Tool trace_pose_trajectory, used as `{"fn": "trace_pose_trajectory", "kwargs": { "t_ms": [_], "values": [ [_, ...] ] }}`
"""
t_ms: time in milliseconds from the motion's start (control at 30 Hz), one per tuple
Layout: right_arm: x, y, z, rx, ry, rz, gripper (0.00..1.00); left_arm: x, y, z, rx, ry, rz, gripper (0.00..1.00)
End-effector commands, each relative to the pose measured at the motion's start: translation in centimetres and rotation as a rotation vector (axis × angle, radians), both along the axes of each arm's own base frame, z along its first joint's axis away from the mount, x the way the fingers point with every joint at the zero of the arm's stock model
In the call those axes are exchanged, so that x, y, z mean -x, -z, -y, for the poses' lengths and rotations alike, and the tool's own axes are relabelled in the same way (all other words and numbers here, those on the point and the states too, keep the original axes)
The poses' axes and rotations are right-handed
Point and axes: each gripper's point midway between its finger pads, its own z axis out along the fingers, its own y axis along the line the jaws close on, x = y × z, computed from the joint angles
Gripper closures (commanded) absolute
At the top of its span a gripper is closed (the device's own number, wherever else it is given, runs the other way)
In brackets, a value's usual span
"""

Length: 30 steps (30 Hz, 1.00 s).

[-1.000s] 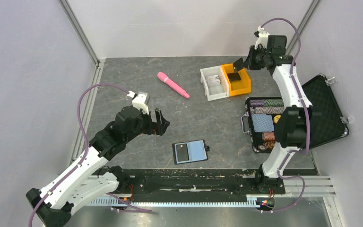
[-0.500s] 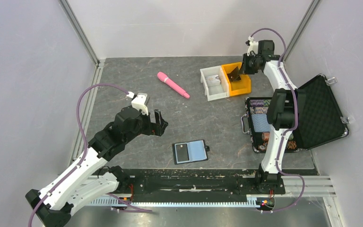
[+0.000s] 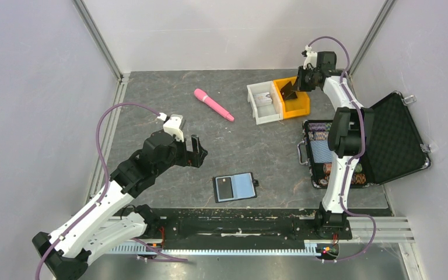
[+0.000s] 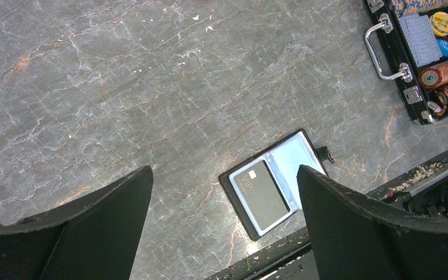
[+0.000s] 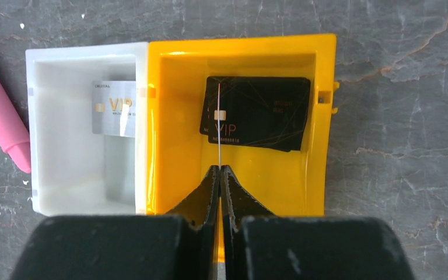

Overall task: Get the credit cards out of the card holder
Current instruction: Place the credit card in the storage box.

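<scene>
Table: the grey marbled tabletop point(image 3: 151, 105) carries everything I'm working with.
Case: a big black foam-lined briefcase point(image 3: 399, 137) lies open on the right with poker chips inside. It's not my job.
Left gripper: the left gripper point(image 3: 197, 151) hangs above the table with its jaws spread wide and nothing in them. I'd say it's poised for the next pull.
Right gripper: the right gripper point(image 5: 219, 169) is clamped on a thin black card point(image 3: 290, 91). I'm holding the card on edge right over the yellow plastic bin point(image 5: 239, 45) so it can drop among the black VIP cards point(image 5: 256, 114) lying there.
White bin: a white plastic bin point(image 5: 87, 51) touches the yellow one and holds a silver VIP card point(image 5: 114, 108).
Card holder: the flat black bifold card holder point(image 4: 274, 189) lies open near the front edge. It's below the left fingers, clear of them, and well apart from the right gripper.
Last card: one dark card point(image 4: 261, 188) sits on one panel, and the other panel is bare bluish-grey. That's my next target, I reckon.
</scene>
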Motion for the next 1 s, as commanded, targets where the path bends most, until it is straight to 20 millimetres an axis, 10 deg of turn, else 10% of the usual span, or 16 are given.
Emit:
{"fn": "trace_pose_trajectory", "kwargs": {
  "t_ms": [0, 633, 967],
  "values": [
    [-2.4, -2.0, 0.0, -0.009, 0.004, 0.107, 1.00, -0.6, -1.4, 0.2, 0.007, 0.008, 0.056, 0.00],
    [-4.2, 0.3, 1.5, 0.039, 0.075, 0.107, 0.86, -0.6, -1.3, 0.5, 0.017, 0.015, 0.050, 0.00],
    [-5.7, -3.9, 2.5, 0.061, 0.139, 0.208, 0.67, -0.6, -0.9, 0.6, 0.009, 0.019, 0.037, 0.00]
  ]
}}
